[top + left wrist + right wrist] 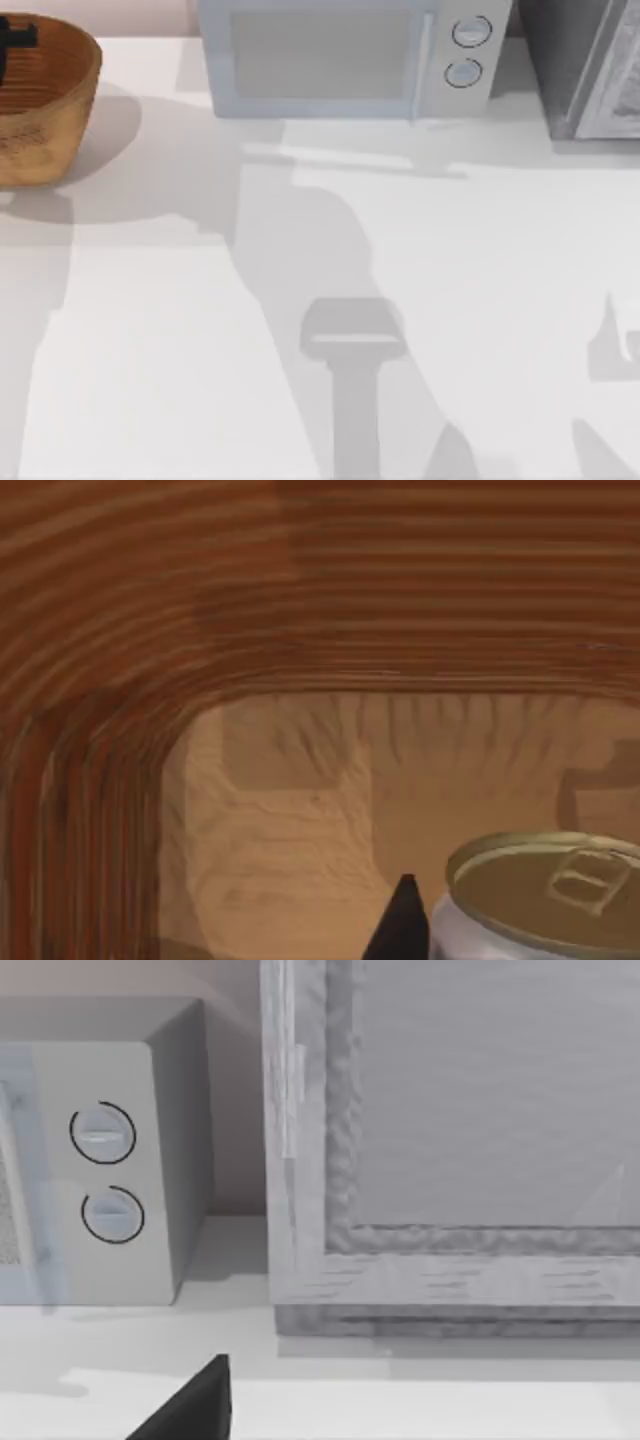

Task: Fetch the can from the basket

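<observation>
Currently the left gripper (15,40) is down inside the basket (60,110) at the far left corner of the table, seen from above as a dark cross shape over the ribbed inner rings. The can (545,900) sits on the basket floor; in the left wrist view its gold top with pull tab is close, and one dark fingertip (400,925) stands just beside its white side wall. Whether that fingertip touches the can, cannot tell. Whether the jaws are released or clenched, cannot tell either, since one finger alone is visible.

Step in hand, as I judge it: closing on the can for the lift. To do it well, centre the can between the fingers, grip the side wall below the rim, keep the can upright, then lift straight up until clear of the basket rim before moving sideways. The can looks light and smooth, so a squeeze too high or off-centre could tip or slip it.

In the way: the basket wall curves up close around the gripper, so little side room; dragging out low would catch the rim and could shift the basket.

Around: microwave (350,55) at the back centre, a grey cabinet (590,70) at the back right, both well apart from the basket. The right gripper (195,1410) is parked facing them, a dark fingertip near the table (400,260); its jaws, cannot tell.
</observation>
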Controlling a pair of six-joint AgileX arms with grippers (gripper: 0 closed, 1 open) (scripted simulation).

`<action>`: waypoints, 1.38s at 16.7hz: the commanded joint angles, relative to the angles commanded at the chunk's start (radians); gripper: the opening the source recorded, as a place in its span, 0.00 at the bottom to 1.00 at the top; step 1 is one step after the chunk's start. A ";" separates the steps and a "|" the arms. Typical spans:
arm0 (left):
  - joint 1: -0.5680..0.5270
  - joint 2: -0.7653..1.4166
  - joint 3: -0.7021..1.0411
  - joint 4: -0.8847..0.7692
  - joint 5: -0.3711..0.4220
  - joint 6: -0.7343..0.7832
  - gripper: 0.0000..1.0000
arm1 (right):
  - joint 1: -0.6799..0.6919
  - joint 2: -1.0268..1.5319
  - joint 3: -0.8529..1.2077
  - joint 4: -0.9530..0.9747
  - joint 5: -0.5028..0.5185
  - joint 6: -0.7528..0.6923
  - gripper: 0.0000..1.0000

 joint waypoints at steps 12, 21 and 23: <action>-0.074 -1.341 -1.224 0.478 -0.041 -0.085 0.00 | 0.000 0.000 0.000 0.000 0.000 0.000 1.00; -0.125 -2.164 -1.974 0.864 -0.072 -0.140 0.00 | 0.000 0.000 0.000 0.000 0.000 0.000 1.00; -0.131 -2.241 -2.040 0.921 -0.076 -0.145 0.00 | 0.000 0.000 0.000 0.000 0.000 0.000 1.00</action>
